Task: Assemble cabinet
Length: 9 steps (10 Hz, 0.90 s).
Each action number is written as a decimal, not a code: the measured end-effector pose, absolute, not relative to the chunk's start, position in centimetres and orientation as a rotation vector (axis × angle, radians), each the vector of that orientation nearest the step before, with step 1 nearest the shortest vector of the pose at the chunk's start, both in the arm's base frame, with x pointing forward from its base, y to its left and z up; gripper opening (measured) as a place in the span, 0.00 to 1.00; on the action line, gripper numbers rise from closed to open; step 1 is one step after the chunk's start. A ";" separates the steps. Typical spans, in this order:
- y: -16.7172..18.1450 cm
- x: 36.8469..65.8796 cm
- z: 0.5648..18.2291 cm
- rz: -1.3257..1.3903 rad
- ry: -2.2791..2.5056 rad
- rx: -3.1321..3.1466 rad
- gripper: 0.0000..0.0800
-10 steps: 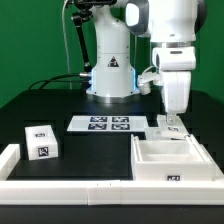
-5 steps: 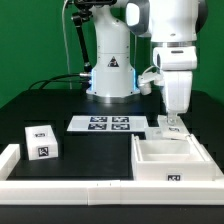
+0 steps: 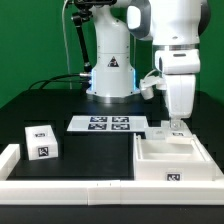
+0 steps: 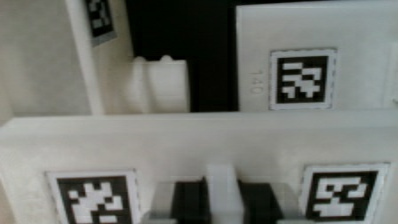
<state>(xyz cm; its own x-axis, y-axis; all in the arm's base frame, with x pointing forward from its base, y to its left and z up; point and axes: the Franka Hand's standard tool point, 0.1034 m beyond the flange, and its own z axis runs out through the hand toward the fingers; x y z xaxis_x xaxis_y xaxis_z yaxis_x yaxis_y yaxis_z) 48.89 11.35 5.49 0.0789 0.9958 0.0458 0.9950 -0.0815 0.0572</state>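
No words, brands or numbers can be read. Most signs are square black-and-white fiducial tags. Several stand on the marker board (image 3: 108, 124) at the exterior view's centre, two on the drawer block (image 3: 41, 141) at eight o'clock, and one on the front wall of the cabinet (image 3: 150, 172) at five o'clock. A triangular warning sign marks the robot base (image 3: 111, 75) at twelve o'clock.
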 end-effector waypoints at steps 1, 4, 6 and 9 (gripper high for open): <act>11.3 49.1 5.5 0.101 2.123 2.301 0.09; 11.3 49.3 5.6 0.100 2.123 2.301 0.09; 11.3 49.3 5.6 0.100 2.123 2.301 0.09; 11.1 51.2 5.7 0.094 2.117 2.306 0.09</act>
